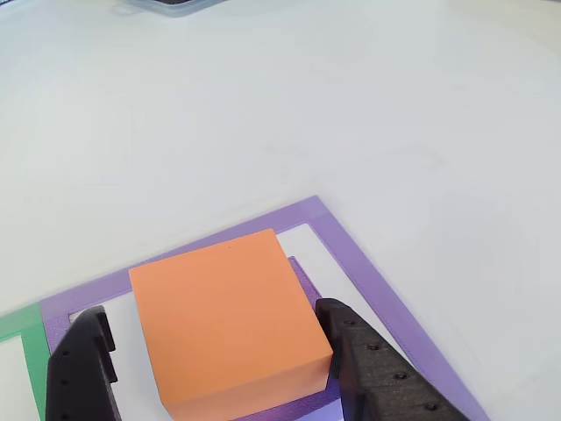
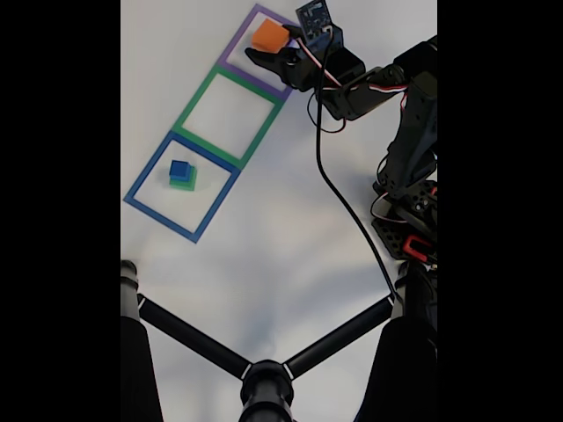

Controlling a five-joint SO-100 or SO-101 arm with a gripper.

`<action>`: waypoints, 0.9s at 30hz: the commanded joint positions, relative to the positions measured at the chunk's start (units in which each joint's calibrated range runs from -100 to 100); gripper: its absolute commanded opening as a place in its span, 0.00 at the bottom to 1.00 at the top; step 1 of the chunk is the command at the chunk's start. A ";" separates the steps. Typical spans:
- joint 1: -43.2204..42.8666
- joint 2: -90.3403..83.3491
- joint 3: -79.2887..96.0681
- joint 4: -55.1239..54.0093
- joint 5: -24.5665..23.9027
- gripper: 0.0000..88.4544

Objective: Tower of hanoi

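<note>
An orange cube [image 1: 223, 320] [image 2: 268, 35] sits inside the purple square frame [image 1: 372, 276] [image 2: 230, 63] at the far end of the row. My gripper [image 1: 209, 316] [image 2: 271, 44] is open and straddles it. The right finger [image 1: 377, 368] touches the cube's side, while the left finger [image 1: 79, 368] stands a little apart from it. A purple edge shows under the cube's right side; I cannot tell what it is. In the fixed view a small blue cube [image 2: 179, 169] rests on a green cube [image 2: 186, 184] inside the blue frame [image 2: 145, 180].
A green frame [image 2: 195, 105] [image 1: 17, 324] with nothing in it lies between the purple and blue ones. The arm's body and cables [image 2: 409, 158] stand at the right. Black tripod legs [image 2: 264, 378] cross the near table. A dark object [image 1: 171, 5] lies at the far edge.
</note>
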 commanded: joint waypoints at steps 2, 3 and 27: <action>-1.09 -0.52 -1.07 -1.46 0.00 0.23; -1.16 -0.52 -1.07 -1.46 0.00 0.21; -3.68 -26.64 -4.25 32.45 0.00 0.11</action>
